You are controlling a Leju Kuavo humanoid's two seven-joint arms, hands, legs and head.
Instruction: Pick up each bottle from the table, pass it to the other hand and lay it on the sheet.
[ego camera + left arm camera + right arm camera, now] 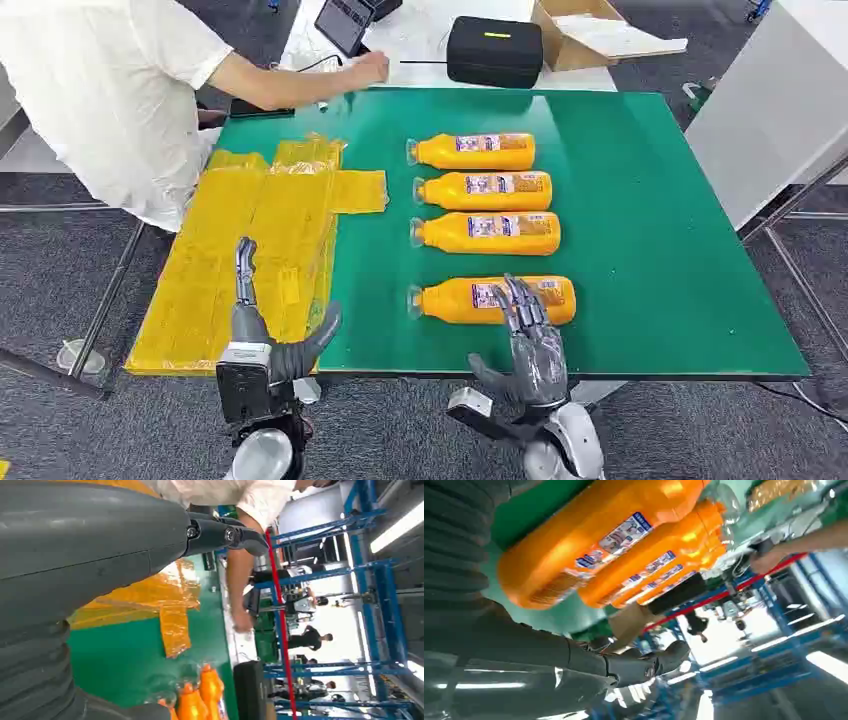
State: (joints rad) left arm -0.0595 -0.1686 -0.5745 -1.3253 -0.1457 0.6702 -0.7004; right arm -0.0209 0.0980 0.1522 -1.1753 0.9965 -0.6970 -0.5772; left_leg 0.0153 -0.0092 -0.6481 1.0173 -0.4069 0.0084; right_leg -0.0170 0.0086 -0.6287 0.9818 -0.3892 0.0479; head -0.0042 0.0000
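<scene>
I see four orange bottles lying in a row on the green table [650, 250]. My right hand [532, 345] hovers over the nearest bottle [490, 299], fingers spread, holding nothing. My left hand [262, 330] is open above the yellow sheet [270, 230]. A person's hand [368, 68] rests at the far edge.

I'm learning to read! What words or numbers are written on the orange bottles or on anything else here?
Bottle labels: printed, but too small to read in the head view.
Nearest bottle's label: blue and white with small pictures, too blurred to read in the right wrist view.
Black case: a yellow stripe, no readable text.
Yellow sheet: no readable print.
Nothing here can be read for sure.
</scene>
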